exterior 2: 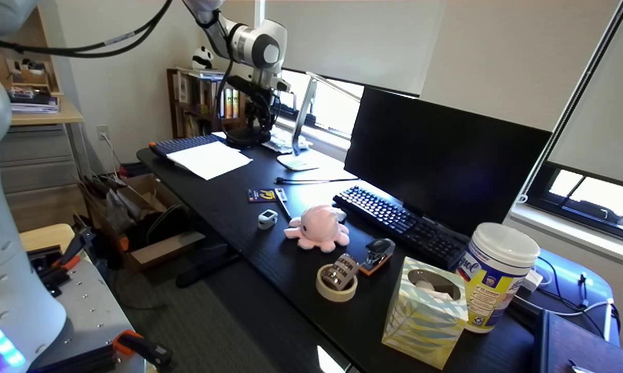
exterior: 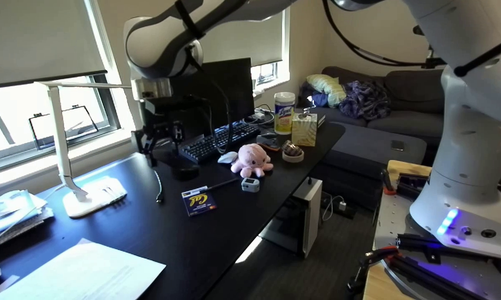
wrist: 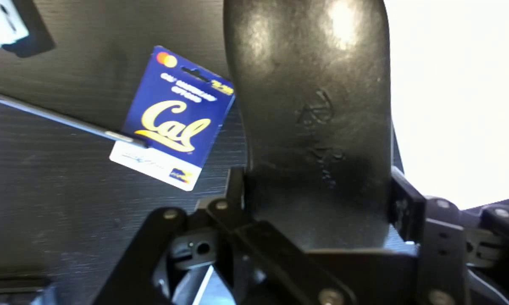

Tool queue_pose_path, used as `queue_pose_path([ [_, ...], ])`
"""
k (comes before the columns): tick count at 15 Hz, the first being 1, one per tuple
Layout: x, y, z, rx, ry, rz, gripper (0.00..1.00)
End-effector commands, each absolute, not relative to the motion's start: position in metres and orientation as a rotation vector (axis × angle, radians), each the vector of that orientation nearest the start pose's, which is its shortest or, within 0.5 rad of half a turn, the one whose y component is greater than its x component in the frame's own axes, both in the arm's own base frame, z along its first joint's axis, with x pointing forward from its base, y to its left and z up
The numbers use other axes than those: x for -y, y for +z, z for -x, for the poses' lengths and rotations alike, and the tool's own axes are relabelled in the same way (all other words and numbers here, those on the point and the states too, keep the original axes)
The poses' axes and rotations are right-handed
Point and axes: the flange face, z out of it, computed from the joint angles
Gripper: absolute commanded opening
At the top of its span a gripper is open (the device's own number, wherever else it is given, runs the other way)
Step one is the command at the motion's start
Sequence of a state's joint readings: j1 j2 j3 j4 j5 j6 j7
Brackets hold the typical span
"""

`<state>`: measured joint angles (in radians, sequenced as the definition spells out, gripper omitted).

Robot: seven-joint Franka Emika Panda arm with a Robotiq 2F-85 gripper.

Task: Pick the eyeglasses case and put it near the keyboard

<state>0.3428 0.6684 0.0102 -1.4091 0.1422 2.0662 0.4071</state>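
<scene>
The black eyeglasses case [wrist: 313, 118] fills the upper middle of the wrist view, lengthwise away from the gripper [wrist: 318, 192]. The finger pads touch its two long sides near its close end. In both exterior views the gripper [exterior: 165, 150] [exterior 2: 259, 122] holds the dark case [exterior: 186, 171] [exterior 2: 244, 137], seemingly above the desk; the gap beneath is hard to tell. The black keyboard [exterior: 223, 139] lies in front of the black monitor [exterior: 227, 89]. Both also show in an exterior view, keyboard [exterior 2: 394, 217] and monitor [exterior 2: 446, 160]. The keyboard is mostly out of the wrist view.
A pink plush toy [exterior 2: 319, 228], white mouse [exterior: 228, 157], white oximeter [exterior 2: 267, 219], blue Cal card [wrist: 170, 123] and thin pen [wrist: 68, 120] lie around the desk's middle. A white lamp [exterior: 61, 137] stands by the window. Paper [exterior 2: 210, 160] partly covers another keyboard [exterior 2: 182, 143].
</scene>
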Motion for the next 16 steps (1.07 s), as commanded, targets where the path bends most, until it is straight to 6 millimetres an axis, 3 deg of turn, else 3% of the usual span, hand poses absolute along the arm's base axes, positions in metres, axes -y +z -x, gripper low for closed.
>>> queue_pose_path([
  [1, -0.180, 0.322, -0.651, -0.494, 0.098, 3.024, 0.53],
  [5, -0.087, 0.315, -0.621, -0.835, 0.155, 2.978, 0.53],
  [7, -0.033, 0.320, -0.609, -0.987, 0.095, 2.930, 0.53],
  [8, -0.065, 0.307, -0.635, -0.858, 0.148, 2.975, 0.78],
  [9, -0.043, 0.308, -0.628, -0.913, 0.133, 2.958, 0.78],
  [11, -0.022, 0.314, -0.618, -0.962, 0.131, 2.940, 0.78],
  [12, -0.022, 0.316, -0.616, -0.963, 0.130, 2.939, 0.53],
  [13, -0.022, 0.317, -0.619, -0.911, 0.144, 2.991, 0.53],
  [15, 0.003, 0.326, -0.624, -0.837, 0.136, 3.097, 0.53],
  [16, 0.034, 0.337, -0.628, -0.799, 0.129, 3.169, 0.53],
])
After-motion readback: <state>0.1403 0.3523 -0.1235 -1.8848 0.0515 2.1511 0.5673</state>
